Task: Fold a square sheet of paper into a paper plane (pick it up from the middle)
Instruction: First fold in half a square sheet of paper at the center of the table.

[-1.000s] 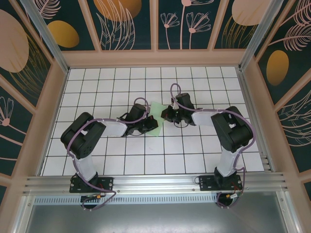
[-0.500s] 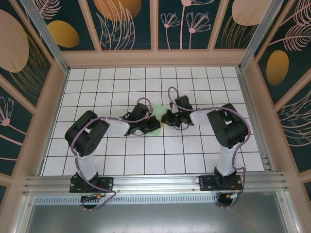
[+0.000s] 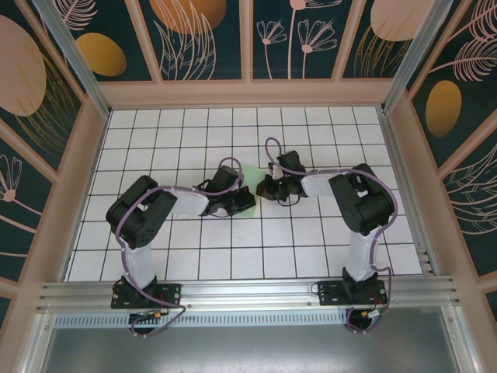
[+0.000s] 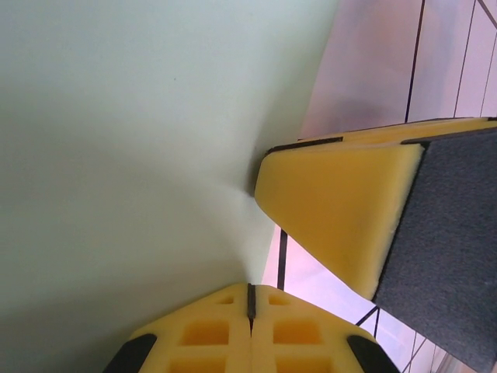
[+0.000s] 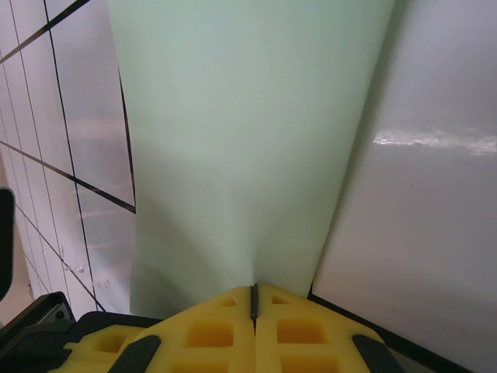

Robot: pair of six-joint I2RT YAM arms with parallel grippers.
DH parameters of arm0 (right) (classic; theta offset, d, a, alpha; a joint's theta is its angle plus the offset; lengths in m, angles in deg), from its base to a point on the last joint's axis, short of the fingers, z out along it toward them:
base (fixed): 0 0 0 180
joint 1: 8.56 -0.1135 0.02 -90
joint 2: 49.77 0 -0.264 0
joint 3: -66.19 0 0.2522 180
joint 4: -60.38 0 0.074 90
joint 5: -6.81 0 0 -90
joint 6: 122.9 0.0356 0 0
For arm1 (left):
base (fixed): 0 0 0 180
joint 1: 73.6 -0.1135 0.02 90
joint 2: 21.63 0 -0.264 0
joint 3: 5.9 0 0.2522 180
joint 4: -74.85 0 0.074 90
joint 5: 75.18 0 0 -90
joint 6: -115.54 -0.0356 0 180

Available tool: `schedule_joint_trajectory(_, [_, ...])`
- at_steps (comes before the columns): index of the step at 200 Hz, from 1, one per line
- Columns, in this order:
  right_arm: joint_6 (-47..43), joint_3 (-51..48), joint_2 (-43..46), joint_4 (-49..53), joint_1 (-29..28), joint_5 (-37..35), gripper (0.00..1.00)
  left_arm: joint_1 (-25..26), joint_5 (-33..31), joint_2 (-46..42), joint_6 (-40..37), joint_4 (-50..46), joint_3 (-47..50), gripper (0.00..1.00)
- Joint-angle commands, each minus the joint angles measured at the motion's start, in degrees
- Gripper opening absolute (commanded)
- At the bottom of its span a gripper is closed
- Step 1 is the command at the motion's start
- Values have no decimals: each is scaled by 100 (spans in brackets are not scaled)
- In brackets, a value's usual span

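You are looking at left gripper (image 4: 250,299) pinching shut on square sheet of paper (image 4: 116,155), right gripper (image 5: 253,295) clamping shut on same sheet just beside. Sheet sitting at middle of table (image 3: 178,140), possibly raised slightly; grippers covering most of it overhead.

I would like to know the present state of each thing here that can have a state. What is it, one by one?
sheet of paper: pinched by both grippers at once.
left gripper: jaws shut on the sheet of paper.
right gripper: jaws shut on the sheet of paper.
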Motion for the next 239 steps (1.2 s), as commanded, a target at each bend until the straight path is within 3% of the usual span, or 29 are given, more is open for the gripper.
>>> schedule_joint_trajectory(1, [-237, 183, -220, 228, 57, -265, 0, 37, -125, 160, 51, -462, -17, 0])
schedule_joint_trajectory(135, [-451, 1342, -985, 595, 835, -917, 0, 44, -215, 108, 138, -619, 356, 0])
schedule_joint_trajectory(203, [-455, 2089, -1394, 890, 963, -1151, 0, 49, -222, 52, 126, -584, 383, 0])
schedule_joint_trajectory(239, [-468, 2022, -923, 783, 942, -946, 0, 48, -246, -28, 20, -564, 218, 0])
